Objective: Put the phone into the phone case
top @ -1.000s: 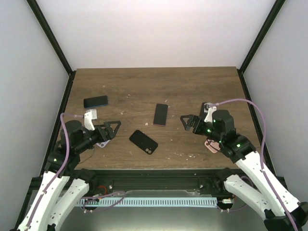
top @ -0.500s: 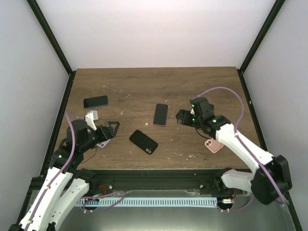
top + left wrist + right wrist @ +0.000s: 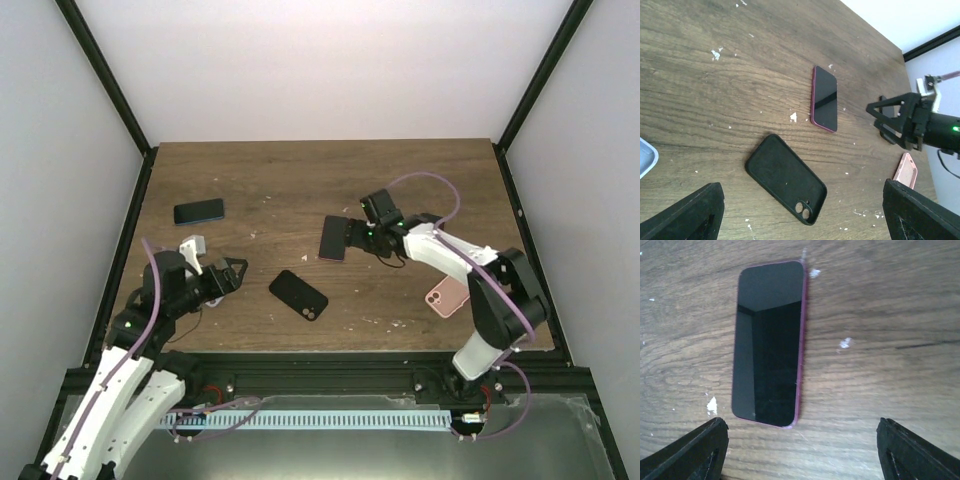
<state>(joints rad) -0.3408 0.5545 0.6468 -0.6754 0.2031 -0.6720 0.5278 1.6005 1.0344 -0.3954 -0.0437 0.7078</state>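
Wood-grain tabletop (image 3: 300, 180) in a white-walled booth, with both grippers spread wide and empty.

Dark brown planks, dotted with small white flecks (image 3: 793, 117), filled the floor of a booth with plain white walls (image 3: 300, 60) and black frame posts (image 3: 105, 75) running up its corners. The phone (image 3: 334, 238), screen up with a magenta rim, lay flat near the middle, and the black phone case (image 3: 298, 294) lay just nearer the arms, apart from it, camera cutout toward the near edge. The right gripper (image 3: 347, 238) hung by the phone's right side, fingers wide, holding nothing. The left gripper (image 3: 237, 273) hovered left of the case, equally parted and empty. A blue-edged phone (image 3: 199, 211) lay far left, a pink case (image 3: 447, 295) far right, and a pale case (image 3: 646, 156) under the left arm.
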